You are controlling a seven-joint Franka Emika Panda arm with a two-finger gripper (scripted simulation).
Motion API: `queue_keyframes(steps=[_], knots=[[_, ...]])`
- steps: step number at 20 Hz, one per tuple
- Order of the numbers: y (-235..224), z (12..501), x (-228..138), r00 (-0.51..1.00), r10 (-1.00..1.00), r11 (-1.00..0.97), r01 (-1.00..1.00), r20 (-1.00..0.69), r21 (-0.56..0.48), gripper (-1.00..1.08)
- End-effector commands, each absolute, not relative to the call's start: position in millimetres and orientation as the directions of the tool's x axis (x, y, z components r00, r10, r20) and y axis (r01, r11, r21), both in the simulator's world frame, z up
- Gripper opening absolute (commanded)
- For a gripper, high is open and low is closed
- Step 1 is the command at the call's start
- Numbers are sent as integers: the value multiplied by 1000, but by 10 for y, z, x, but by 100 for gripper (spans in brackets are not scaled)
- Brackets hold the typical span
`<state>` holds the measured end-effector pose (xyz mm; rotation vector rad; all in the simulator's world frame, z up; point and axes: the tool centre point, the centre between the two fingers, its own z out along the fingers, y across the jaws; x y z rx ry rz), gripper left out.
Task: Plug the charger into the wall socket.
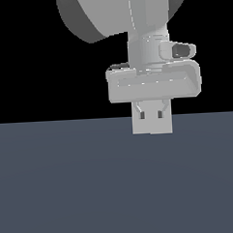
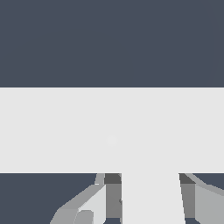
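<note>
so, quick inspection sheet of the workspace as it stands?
Surface: dark grey-blue floor.
Job's things: charger sits between the fingers. Socket not identified; a wide pale band in the wrist view may be it, but no holes are visible.
Clutter: nothing seen.
Grippers: gripper points down, shut on the charger.
Cables: nothing seen.
Surroundings: black background above the floor line.
</note>
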<state>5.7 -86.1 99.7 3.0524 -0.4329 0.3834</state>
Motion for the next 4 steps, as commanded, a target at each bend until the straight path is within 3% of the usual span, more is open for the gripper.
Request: queue_keyframes(steps=[1,4], knots=[[-865,998,79,931,-269,-961,-278,247,0,-100],[-862,998,74,931,-269,-961,-278,247,0,-100]])
